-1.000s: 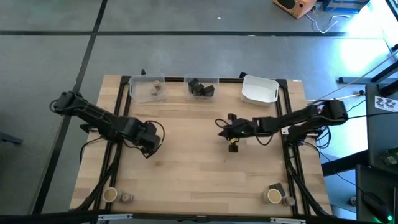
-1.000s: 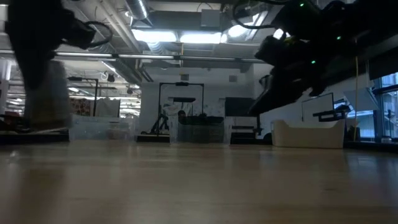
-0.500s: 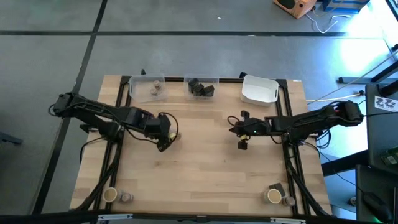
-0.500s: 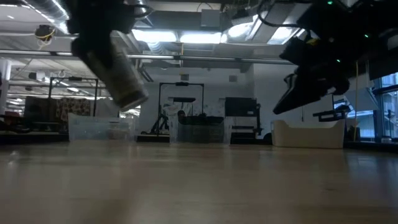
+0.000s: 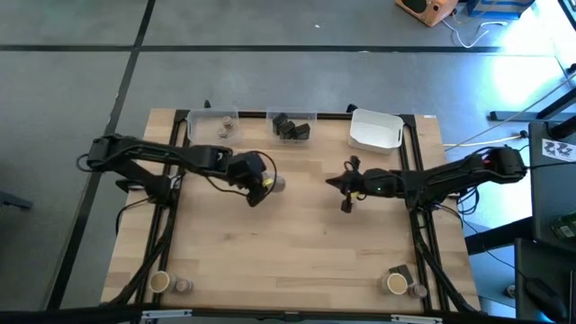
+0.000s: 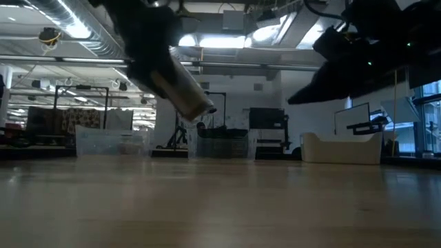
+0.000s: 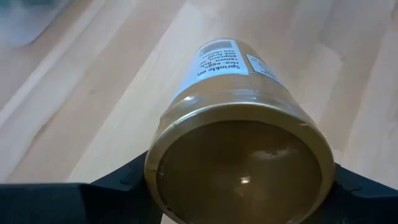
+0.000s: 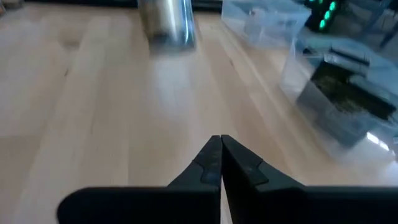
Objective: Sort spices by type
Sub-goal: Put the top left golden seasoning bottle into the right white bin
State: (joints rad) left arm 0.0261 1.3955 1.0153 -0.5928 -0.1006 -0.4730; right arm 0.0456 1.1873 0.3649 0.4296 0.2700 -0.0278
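A tan cylindrical spice jar is clamped between the fingers of the left gripper, held tilted above the bare table, its labelled end projected beyond the fingertips. The right gripper is seen with fingers pressed together, empty, over mid-table. Dark spice blocks are contained in a clear tub at the far edge.

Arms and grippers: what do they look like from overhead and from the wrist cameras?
Both arms are dark, jointed, with loose black cables looping alongside. The left gripper shows a yellow marking near its tip; its fingers are matte black. The right gripper carries a small green light behind it; its fingers are black, tapering to slim points.
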